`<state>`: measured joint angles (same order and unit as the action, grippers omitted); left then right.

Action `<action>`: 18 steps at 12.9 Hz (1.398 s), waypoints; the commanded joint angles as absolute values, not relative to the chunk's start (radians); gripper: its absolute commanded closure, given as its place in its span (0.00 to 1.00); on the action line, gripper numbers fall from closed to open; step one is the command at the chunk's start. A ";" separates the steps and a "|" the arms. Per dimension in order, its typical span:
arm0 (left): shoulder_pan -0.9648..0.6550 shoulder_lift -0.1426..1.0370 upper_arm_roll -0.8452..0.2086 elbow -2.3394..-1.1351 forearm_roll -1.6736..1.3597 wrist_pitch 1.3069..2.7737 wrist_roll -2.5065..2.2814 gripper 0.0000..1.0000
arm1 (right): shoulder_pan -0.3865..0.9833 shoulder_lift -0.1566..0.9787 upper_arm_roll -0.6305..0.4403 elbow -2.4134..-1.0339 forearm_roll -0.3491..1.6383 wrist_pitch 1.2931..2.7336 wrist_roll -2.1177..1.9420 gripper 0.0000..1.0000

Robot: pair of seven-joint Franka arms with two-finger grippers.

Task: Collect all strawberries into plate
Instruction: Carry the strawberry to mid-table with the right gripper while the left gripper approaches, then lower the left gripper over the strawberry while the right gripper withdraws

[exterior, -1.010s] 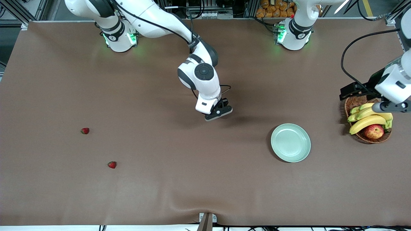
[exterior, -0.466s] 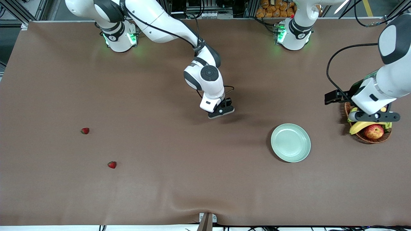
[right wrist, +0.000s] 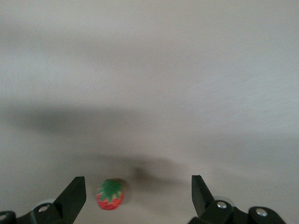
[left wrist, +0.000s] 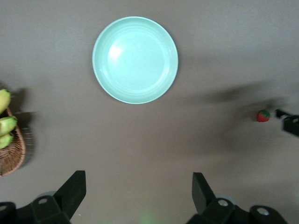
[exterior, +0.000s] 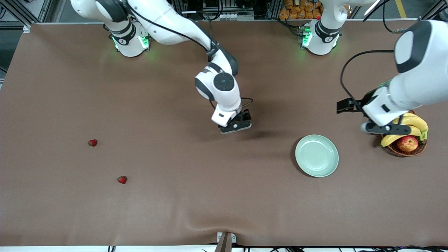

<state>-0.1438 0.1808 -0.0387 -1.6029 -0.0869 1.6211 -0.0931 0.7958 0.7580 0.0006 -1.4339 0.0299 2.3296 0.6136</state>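
Table (exterior: 175, 210): a brown surface is being seen carrying every item listed below.

Right arm: it is being extended from its base toward the middle of the table. Right gripper (exterior: 236, 127) (right wrist: 135, 198): it is being held low over the middle of the table, with its fingers (right wrist: 74, 193) being kept spread apart and nothing being gripped between them.

Left arm: it is being reached out over the left arm's end of the table. Left gripper (exterior: 385, 128) (left wrist: 138, 196): it is being held in the air over the table just beside the basket, between the basket and the plate; its fingers (left wrist: 74, 189) are being kept parted, with nothing being held.

Basket (exterior: 418, 149) (left wrist: 11, 156): a brown wicker basket is being shown at the left arm's end of the table, with yellow bananas (exterior: 413, 122) and a red-yellow apple (exterior: 407, 143) lying in it.

Plate (exterior: 316, 155) (left wrist: 135, 59): a pale mint-green round plate is being shown flat on the table, near the basket, with no berry lying in it.

Strawberries: one (right wrist: 110, 194) (left wrist: 263, 115) is being seen on the table directly beneath the right gripper, nearer to one finger than to the other. Two more are being shown toward the right arm's end of the table, well apart from the plate: one (exterior: 92, 142) farther from the front camera, the other (exterior: 121, 180) nearer to it.
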 commanded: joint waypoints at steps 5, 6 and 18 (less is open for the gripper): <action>-0.305 0.253 -0.037 -1.583 -0.107 1.716 -0.247 0.00 | 0.468 0.623 0.015 -1.462 0.021 2.155 0.502 0.00; -0.328 0.270 -0.037 -1.583 -0.109 1.739 -0.289 0.00 | 0.433 0.626 0.014 -1.462 0.014 2.157 0.500 0.00; -0.610 0.524 -0.037 -1.585 -0.129 2.008 -0.495 0.00 | 0.123 0.767 0.014 -1.454 -0.009 2.420 -0.372 0.00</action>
<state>-0.5799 0.4778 -0.0463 -1.6008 -0.1191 1.9588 -0.4604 0.1680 0.7328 -0.0073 -1.4631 0.0079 2.3481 -0.2384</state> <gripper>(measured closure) 0.000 0.000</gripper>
